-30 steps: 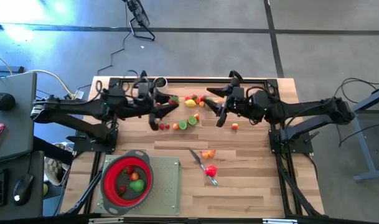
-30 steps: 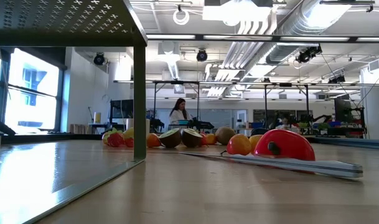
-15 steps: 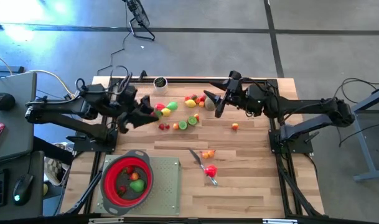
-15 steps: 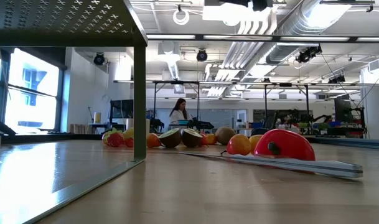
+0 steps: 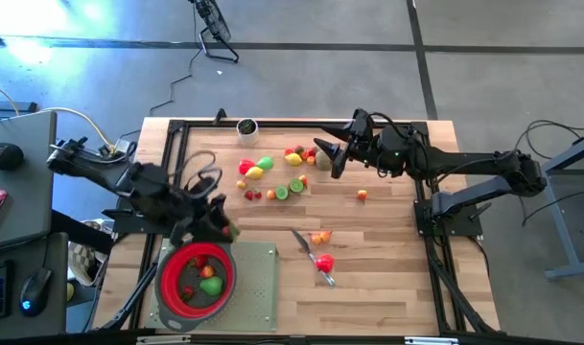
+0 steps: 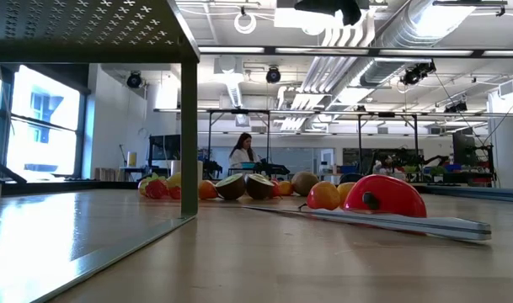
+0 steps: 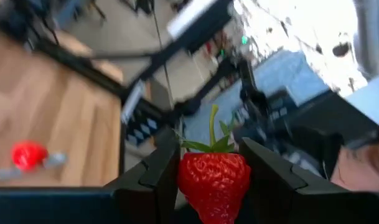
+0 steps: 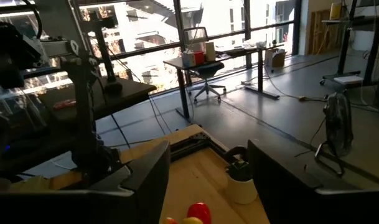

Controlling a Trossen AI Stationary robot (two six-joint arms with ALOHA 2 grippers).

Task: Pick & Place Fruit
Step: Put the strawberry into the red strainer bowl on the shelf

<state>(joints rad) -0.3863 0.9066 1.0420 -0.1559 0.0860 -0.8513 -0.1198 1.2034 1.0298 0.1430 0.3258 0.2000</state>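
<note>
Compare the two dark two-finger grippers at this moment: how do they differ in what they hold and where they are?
The left gripper is shut on a red toy strawberry; the right gripper is open, with nothing between its fingers. From above, the left gripper sits by the red collapsible strainer at the table's near left, while the right gripper hovers beside the fruit pile at the far edge. Both are dark two-finger grippers.

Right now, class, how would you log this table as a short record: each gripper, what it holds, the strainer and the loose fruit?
left gripper: shut on strawberry, near the strainer's rim
right gripper: open, empty, by the fruit pile
strainer: red, holds a few fruits
loose fruit: scattered mid-table
knife: lying beside a red fruit
</note>
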